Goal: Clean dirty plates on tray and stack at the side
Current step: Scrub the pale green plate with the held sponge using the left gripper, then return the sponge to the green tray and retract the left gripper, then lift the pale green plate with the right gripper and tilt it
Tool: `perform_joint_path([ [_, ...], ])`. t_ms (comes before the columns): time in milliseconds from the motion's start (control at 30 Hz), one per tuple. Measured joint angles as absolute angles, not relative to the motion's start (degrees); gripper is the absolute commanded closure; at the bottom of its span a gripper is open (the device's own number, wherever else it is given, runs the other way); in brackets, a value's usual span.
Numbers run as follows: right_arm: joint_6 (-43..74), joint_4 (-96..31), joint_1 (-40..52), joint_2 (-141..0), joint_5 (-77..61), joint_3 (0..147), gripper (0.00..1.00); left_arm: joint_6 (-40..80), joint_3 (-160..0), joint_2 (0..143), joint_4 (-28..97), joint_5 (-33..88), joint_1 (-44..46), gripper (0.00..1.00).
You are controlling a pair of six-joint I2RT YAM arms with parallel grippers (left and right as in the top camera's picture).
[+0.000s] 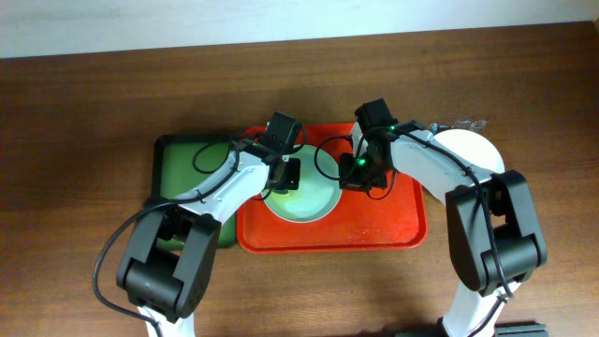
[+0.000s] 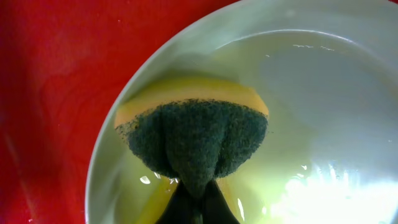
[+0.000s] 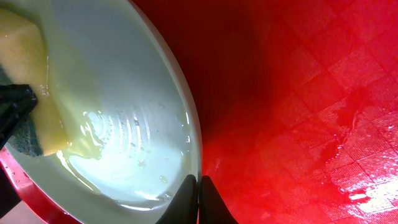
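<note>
overhead: plate (image 1: pixel 301 201) sits on the red tray (image 1: pixel 384 229), second plate (image 1: pixel 473 150) just right of it | left wrist: left gripper (image 2: pixel 198 193) squeezes sponge (image 2: pixel 196 137) on the plate | right wrist: right gripper (image 3: pixel 199 193) fingers, close together, pinch plate's rim above the tray

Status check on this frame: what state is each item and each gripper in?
plate on the tray: lying flat, wet with a soapy film.
sponge: squeezed, pressed on that plate.
left gripper: shut on the sponge.
right gripper: shut on that plate's rim.
red tray: wet floor with droplets.
plate at the side: flat on the table, partly under the right arm.
</note>
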State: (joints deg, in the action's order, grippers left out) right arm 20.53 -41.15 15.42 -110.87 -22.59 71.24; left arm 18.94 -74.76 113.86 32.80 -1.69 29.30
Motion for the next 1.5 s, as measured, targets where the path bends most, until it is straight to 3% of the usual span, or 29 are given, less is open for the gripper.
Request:
perform_joint_path([
  [100, 20.53, -41.17, 15.42, -110.87, -22.59, 71.24, 0.96, 19.38, -74.35, 113.78, 31.99, 2.26, 29.04, 1.0],
  [300, 20.51, -41.19, 15.42, -110.87, -22.59, 71.22, 0.96, 19.55, -73.38, 113.78, 28.53, 22.28, 29.26, 1.0],
  [367, 20.51, -41.21, 15.42, -110.87, -22.59, 71.24, 0.96, 18.9, -74.26, 113.78, 32.64, 24.27, 29.1, 1.0],
  [467, 20.53, -41.21, 15.42, -110.87, -22.59, 71.22, 0.96, 17.78, -78.41, 107.39, 45.54, 16.8, 24.88, 1.0],
  [567, 20.51, -41.21, 15.42, -110.87, -22.61, 71.22, 0.96, 14.22, -82.08, 93.43, 58.08, 2.96, 11.25, 1.0],
  [700, 20.51, -41.21, 15.42, -110.87, -22.61, 71.24, 0.96, 11.92, -74.37, 96.25, 55.02, -2.24, 2.46, 1.0],
  [767, 20.51, -41.21, 15.42, -110.87, -22.61, 71.24, 0.96, 11.53, -68.45, 99.04, 51.59, -3.27, 2.5, 1.0],
  [867, 20.51, -41.21, 15.42, -110.87, -22.61, 71.24, 0.96, 11.18, -64.88, 100.68, 49.08, -4.56, 2.5, 0.81],
  [933, 20.69, -41.21, 15.42, -110.87, -22.63, 71.24, 0.81, 11.09, -65.41, 100.68, 49.67, -3.9, 2.5, 0.36],
  [1000, 20.23, -41.15, 15.44, -110.87, -22.76, 71.24, 0.66, 10.81, -72.4, 100.66, 54.72, -3.29, 2.5, 0.36],
  [1100, 19.92, -40.25, 15.44, -110.87, -22.87, 71.24, 0.66, 13.1, -84.38, 95.61, 59.59, -2.85, 0.3, 0.27],
  [1133, 19.9, -40.27, 15.44, -110.87, -22.46, 71.24, 0.67, 13.96, -85.97, 92.55, 59.37, -2.87, -1.52, 0.18],
  [1167, 19.9, -40.25, 15.51, -110.87, -21.67, 71.24, 0.67, 14.85, -86.76, 88.33, 59.44, -2.85, -4.47, 0.0],
  [1233, 19.99, -38.52, 17.06, -111.33, -20.23, 71.24, 0.81, 16.84, -87.02, 84.31, 60.64, -2.98, -9.28, 0.01],
  [1267, 20.25, -37.5, 18.74, -112.51, -18.52, 71.24, 0.96, 18.33, -87.02, 83.85, 61.14, -3.03, -10.92, 0.01],
  [1400, 22.83, -36.99, 20.1, -112.88, -15.86, 71.46, 0.96, 22.28, -87.0, 83.79, 65.19, -3.01, -12.99, 0.01],
  [1500, 23.11, -47.33, 19.16, -113.08, -15.88, 78.78, 0.96, 22.39, -87.0, 83.79, 65.23, -3.01, -12.99, 0.01],
])
